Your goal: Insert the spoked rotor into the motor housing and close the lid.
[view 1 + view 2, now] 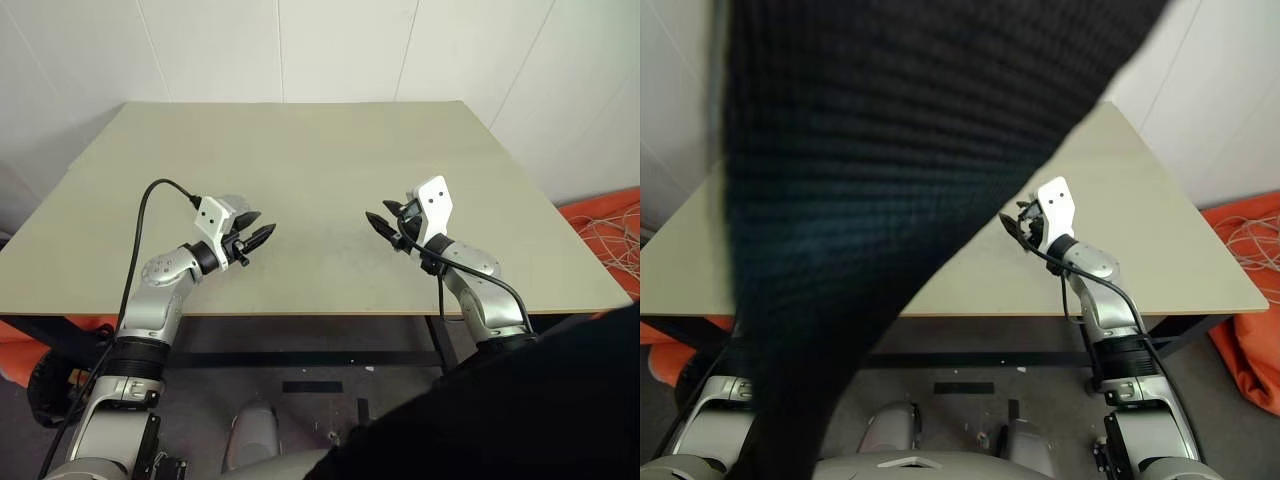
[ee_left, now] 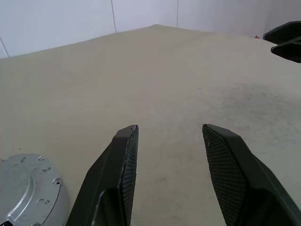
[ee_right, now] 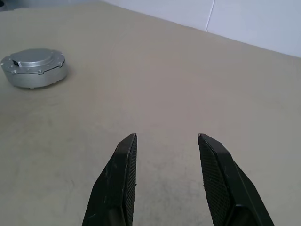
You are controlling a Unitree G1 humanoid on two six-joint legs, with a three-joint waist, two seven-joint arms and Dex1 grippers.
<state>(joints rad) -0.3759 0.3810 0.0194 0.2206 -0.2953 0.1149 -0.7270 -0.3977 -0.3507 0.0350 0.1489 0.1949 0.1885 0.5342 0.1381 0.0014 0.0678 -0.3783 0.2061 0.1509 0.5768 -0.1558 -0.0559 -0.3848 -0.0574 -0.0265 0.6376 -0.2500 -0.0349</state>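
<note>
Your left gripper (image 1: 258,238) stands partly open with nothing between its fingers (image 2: 123,160), and your right gripper (image 1: 385,226) stands much the same, part open and empty; the two point toward each other, level, above the bare surface (image 1: 320,160) with a clear gap between them; just beside your left gripper, close under its wrist, sits a round silver metal case with a screwed, flat top, the motor housing (image 2: 28,193) as far as you can judge, and from your right gripper it lies well apart, across the surface on the far side of the gap; its top looks covered, so no copper windings and no spoked wheel can be made out, and you cannot tell for sure whether the rotor is already inside; judged from that shut-looking top and the two idle grippers, you are either at the very end of the task, with the lid on, or at a pause before anything is opened; the next move calls for checking that the lid sits flat and even all round, and pressing it home with the left gripper if it does not; a dark knitted sleeve (image 1: 890,180) hangs across much of the right eye view, so rely on the left eye and wrist views.
</note>
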